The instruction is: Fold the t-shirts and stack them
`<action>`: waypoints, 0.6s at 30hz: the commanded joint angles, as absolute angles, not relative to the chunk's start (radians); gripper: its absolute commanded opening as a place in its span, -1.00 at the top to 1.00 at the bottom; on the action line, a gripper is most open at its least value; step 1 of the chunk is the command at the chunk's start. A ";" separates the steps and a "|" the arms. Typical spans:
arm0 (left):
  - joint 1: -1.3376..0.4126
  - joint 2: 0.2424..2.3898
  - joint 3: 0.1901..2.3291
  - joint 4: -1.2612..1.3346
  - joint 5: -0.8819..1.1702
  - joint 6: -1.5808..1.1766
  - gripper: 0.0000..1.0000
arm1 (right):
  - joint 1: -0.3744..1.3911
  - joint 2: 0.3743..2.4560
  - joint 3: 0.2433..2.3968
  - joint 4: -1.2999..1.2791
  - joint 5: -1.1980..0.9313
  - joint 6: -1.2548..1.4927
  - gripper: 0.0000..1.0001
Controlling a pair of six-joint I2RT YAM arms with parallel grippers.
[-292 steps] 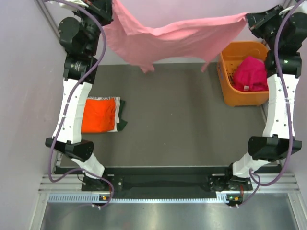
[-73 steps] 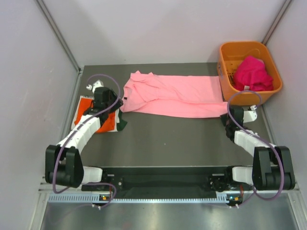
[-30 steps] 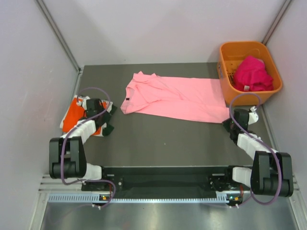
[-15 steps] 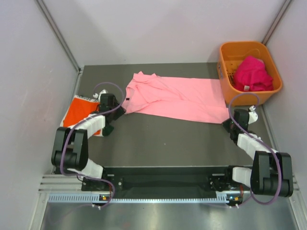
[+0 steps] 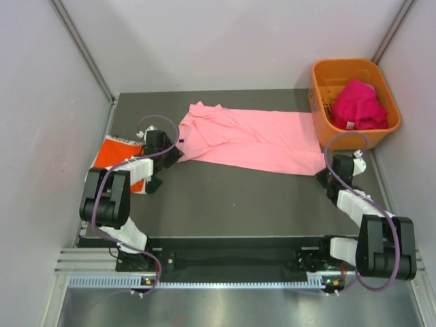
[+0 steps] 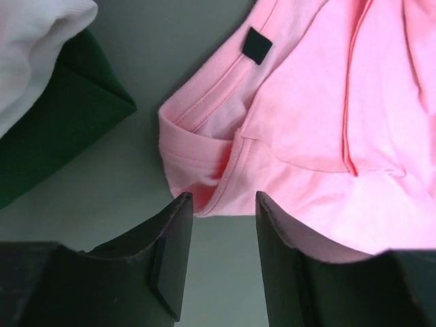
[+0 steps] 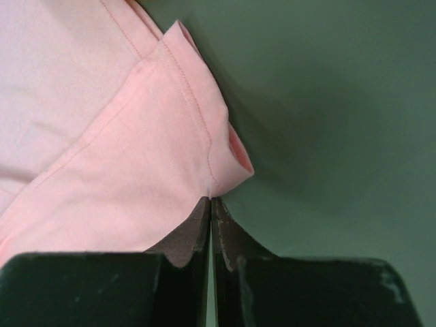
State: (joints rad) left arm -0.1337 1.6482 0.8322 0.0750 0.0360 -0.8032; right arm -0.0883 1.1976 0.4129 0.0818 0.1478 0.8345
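A light pink t-shirt (image 5: 252, 139) lies spread flat across the far half of the table. My left gripper (image 5: 170, 151) (image 6: 221, 204) is open at the shirt's left sleeve hem (image 6: 197, 180), with the shirt's edge between its fingertips. My right gripper (image 5: 325, 176) (image 7: 211, 199) is shut on the pink shirt's right bottom corner, where the hem (image 7: 225, 153) puckers at the tips. At the left lies a folded bright orange t-shirt (image 5: 109, 153), with a white one (image 6: 34, 34) and a dark green one (image 6: 61, 129) under it.
An orange plastic basket (image 5: 319, 116) stands at the back right holding magenta t-shirts (image 5: 355, 102). Grey walls close in both sides. The dark table (image 5: 238, 197) runs bare between the pink shirt and the arm bases.
My left gripper has come down to the pink shirt's sleeve, its jaws a little wider. The right gripper and the pink shirt have come down to the table.
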 commanded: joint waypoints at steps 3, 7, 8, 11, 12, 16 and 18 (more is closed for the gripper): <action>-0.138 1.689 0.847 0.137 0.044 -0.801 0.19 | -0.103 1.195 0.414 0.118 0.141 0.813 1.00; -0.137 1.716 0.864 0.129 0.048 -0.782 0.20 | -0.103 1.196 0.417 0.120 0.140 0.811 1.00; -0.137 1.724 0.868 0.124 0.045 -0.776 0.19 | -0.103 1.197 0.417 0.121 0.138 0.811 1.00; -0.138 1.729 0.874 0.117 0.035 -0.761 0.15 | -0.103 1.193 0.419 0.120 0.138 0.811 1.00; -0.137 1.730 0.874 0.117 0.032 -0.758 0.14 | -0.103 1.193 0.419 0.120 0.138 0.807 1.00; -0.138 1.741 0.894 0.092 0.020 -0.736 0.31 | -0.104 1.195 0.419 0.120 0.137 0.807 1.00; -0.137 1.755 0.906 0.087 0.020 -0.729 0.37 | -0.103 1.197 0.419 0.120 0.137 0.808 1.00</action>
State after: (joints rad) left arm -0.1349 1.7279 0.8631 0.0956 0.0360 -0.7628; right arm -0.0898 1.1980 0.4129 0.0822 0.1360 0.8288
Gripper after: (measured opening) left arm 0.329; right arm 0.006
